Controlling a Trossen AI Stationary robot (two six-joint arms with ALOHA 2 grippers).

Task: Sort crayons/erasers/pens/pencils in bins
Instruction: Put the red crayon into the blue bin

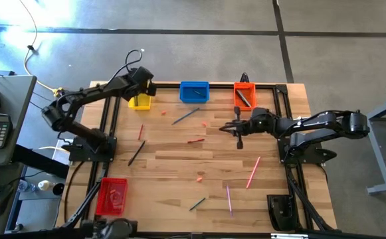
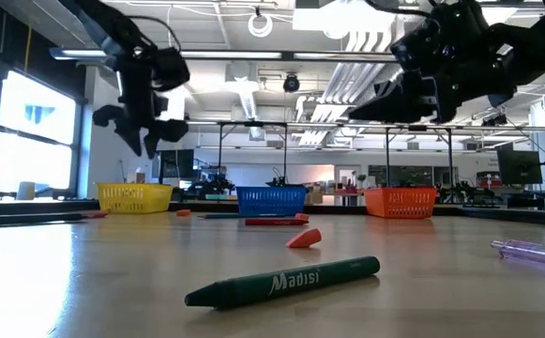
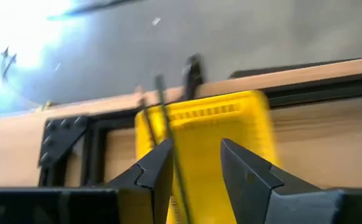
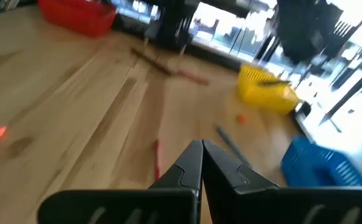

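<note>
My left gripper [image 1: 143, 84] hangs open above the yellow bin [image 1: 139, 101] at the table's far left; in the left wrist view the gripper [image 3: 196, 146] has the yellow bin [image 3: 205, 134] right beneath it. A thin dark pencil [image 3: 168, 124] stands slanted in that bin. My right gripper [image 1: 224, 126] is shut and holds nothing, above the table's middle right, near the orange bin [image 1: 244, 95]; its fingertips [image 4: 201, 148] meet. The blue bin [image 1: 194, 91] stands between the two bins. The red bin [image 1: 111, 196] sits at the near left. My left gripper is open, and the thin dark pencil [image 3: 173, 155] runs close past the inner side of one finger [image 3: 159, 165]. I cannot tell whether that finger touches it. The pencil's lower end is out of view.
Loose on the table: a bluish stick [image 1: 186, 116], a red crayon [image 1: 196, 140], a black pen [image 1: 136, 153], two pink pens [image 1: 253, 171] [image 1: 229, 198], a green crayon [image 2: 281, 282], an eraser [image 2: 303, 238], a second red stick [image 1: 239, 139]. A dark pen lies in the orange bin.
</note>
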